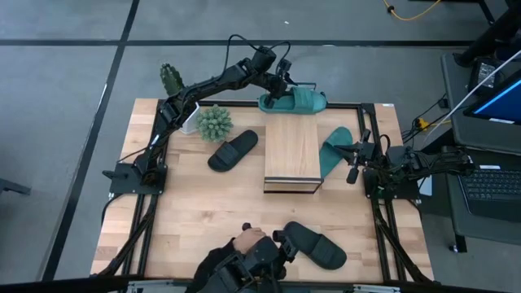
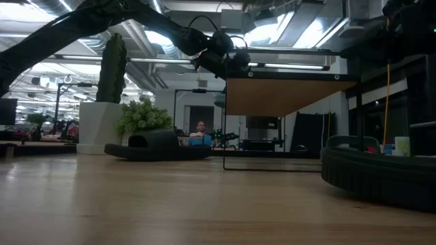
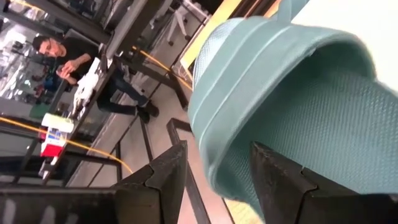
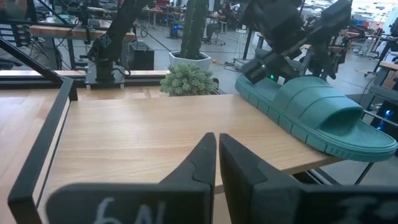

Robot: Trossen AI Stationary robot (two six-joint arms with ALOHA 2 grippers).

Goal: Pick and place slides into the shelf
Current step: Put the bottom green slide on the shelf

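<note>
Four slides in view. Nearest me, a black slide; mid-table, another black one, and a teal one leaning on the shelf. My right gripper waits there, pinched empty. Farthest, my left gripper, jaws partly open, straddles the heel of a teal slide, lying crosswise at the shelf's far edge.

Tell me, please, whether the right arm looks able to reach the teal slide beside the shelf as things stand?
Probably yes: the teal slide lies just by the right tool, with nothing between them, though that tool is shut.
</note>
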